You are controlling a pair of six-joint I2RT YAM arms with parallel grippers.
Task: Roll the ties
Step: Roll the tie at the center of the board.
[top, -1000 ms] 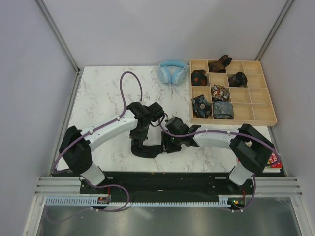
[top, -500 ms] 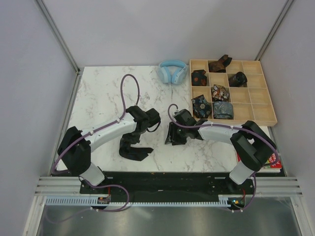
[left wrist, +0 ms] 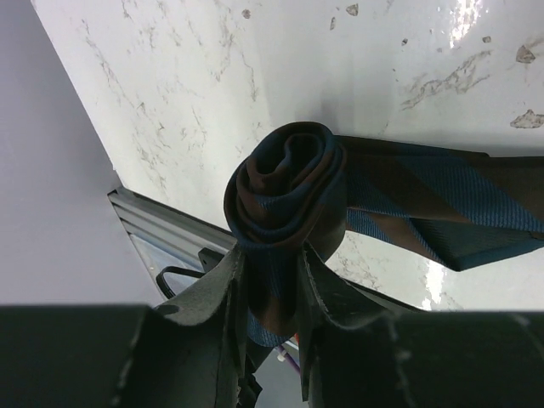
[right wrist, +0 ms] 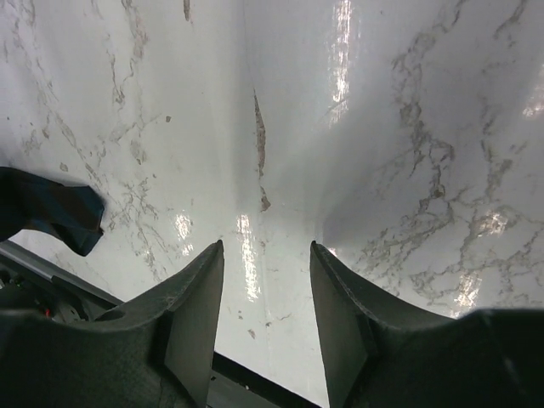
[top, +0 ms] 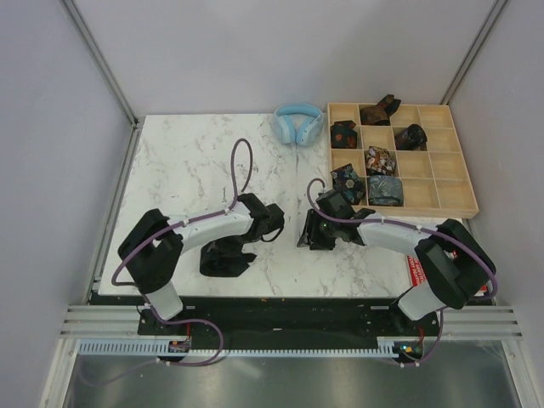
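Observation:
A dark tie (left wrist: pixel 285 191) with blue and brown stripes is wound into a tight roll, its loose tail (left wrist: pixel 442 200) trailing right across the marble. My left gripper (left wrist: pixel 270 263) is shut on that roll. From above, the roll and tail show as a dark bundle (top: pixel 225 255) under my left gripper (top: pixel 234 242) near the table's front. My right gripper (right wrist: pixel 265 251) is open over bare marble with nothing between its fingers; it hovers at mid-table (top: pixel 316 231). A dark tip of the tie (right wrist: pixel 51 212) shows at the left edge of the right wrist view.
A wooden compartment tray (top: pixel 450 183) at the back right holds several rolled ties (top: pixel 380 161). Light blue headphones (top: pixel 297 123) lie at the table's far edge beside it. A red-and-white packet (top: pixel 418 270) lies at the front right by the right arm's base.
My left gripper has carried the rolled tie down-left toward the front edge. My right gripper has drawn away to the right and stands open, apart from the tie.

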